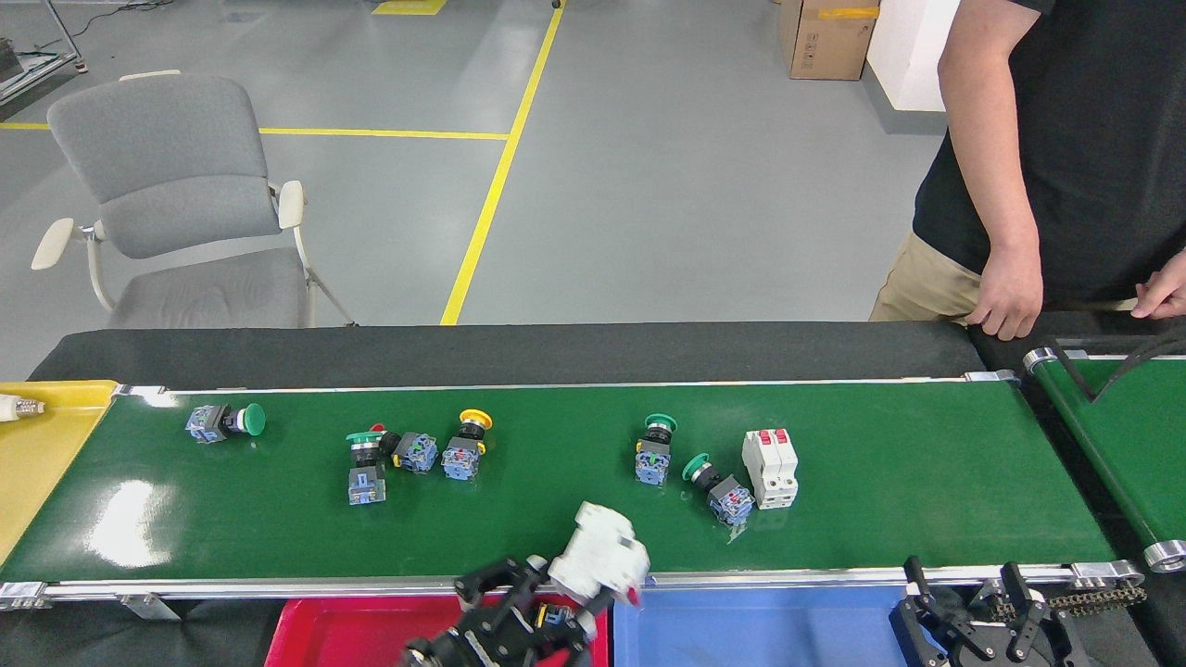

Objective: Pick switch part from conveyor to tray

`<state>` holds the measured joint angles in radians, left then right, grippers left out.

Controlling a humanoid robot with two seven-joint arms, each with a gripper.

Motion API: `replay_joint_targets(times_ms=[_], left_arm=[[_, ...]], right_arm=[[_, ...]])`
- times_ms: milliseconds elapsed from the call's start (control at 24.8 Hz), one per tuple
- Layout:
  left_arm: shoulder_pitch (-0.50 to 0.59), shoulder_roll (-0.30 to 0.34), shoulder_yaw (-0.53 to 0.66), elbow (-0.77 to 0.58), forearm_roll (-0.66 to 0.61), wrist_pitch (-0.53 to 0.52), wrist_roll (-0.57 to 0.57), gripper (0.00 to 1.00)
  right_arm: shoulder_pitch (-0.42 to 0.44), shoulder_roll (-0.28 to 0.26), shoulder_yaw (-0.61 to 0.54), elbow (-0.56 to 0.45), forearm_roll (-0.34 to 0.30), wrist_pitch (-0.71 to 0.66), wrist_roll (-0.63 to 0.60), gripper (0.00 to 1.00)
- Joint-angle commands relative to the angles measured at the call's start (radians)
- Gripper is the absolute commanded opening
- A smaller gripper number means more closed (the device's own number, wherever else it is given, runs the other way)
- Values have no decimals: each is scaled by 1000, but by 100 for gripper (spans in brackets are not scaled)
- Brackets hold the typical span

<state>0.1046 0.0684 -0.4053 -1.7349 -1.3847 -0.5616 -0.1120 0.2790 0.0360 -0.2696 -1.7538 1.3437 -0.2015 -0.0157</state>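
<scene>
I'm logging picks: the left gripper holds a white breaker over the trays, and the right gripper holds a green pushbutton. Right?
Not quite. The head view shows the right gripper open and empty at the blue tray's right edge. The left gripper does hold the white breaker.

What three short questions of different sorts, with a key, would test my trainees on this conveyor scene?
1. True or false: the left gripper holds a white breaker.
2. How many mushroom buttons with a yellow cap lie on the conveyor?
3. Which tray lies nearest under the held breaker's right end: A red tray, B blue tray, C yellow tray?

Key
1. True; its fingers close on the breaker near the belt's front rail.
2. One, the yellow-capped button.
3. B.
</scene>
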Motion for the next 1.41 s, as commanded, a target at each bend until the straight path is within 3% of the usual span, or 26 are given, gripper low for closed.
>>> replay_joint_targets(times_ms=[0, 282, 483, 644, 725, 806, 967, 1007, 1047, 1128, 1208, 1370], left_arm=[[-8, -13, 0, -17, 3, 14, -28, 100], [0, -79, 23, -18, 38, 52, -28, 100], [-25, -65, 284, 5, 33, 246, -23, 100], [-54, 30, 637, 127, 35, 243, 8, 100], [-59, 74, 744, 225, 35, 167, 15, 100], [-60, 85, 789, 267, 36, 115, 21, 100], [-71, 90, 784, 276, 33, 108, 41, 100], [-85, 91, 783, 278, 33, 108, 41, 100], [-103, 99, 781, 282, 30, 108, 41, 100], [-141, 111, 764, 319, -2, 114, 43, 100], [-186, 113, 753, 371, -36, 114, 43, 100], [-229, 126, 752, 449, -47, 103, 49, 100]], right_arm=[[0, -13, -3, -12, -3, -6, -7, 99], [-20, -15, 56, -9, 2, -113, 0, 99], [-110, -19, 198, 37, 25, -102, 109, 99], [-242, -1, 346, 149, 71, -29, 145, 99], [-313, -2, 420, 203, 77, 56, 145, 99], [-380, 2, 486, 286, 77, 111, 145, 99], [-512, 36, 573, 461, 77, 206, 140, 96], [-529, 39, 580, 479, 77, 211, 140, 90], [-540, 38, 584, 490, 77, 211, 140, 72], [-551, 30, 589, 493, 75, 205, 140, 21], [-551, 25, 590, 493, 75, 205, 140, 8], [-544, 22, 592, 487, 74, 200, 135, 2]])
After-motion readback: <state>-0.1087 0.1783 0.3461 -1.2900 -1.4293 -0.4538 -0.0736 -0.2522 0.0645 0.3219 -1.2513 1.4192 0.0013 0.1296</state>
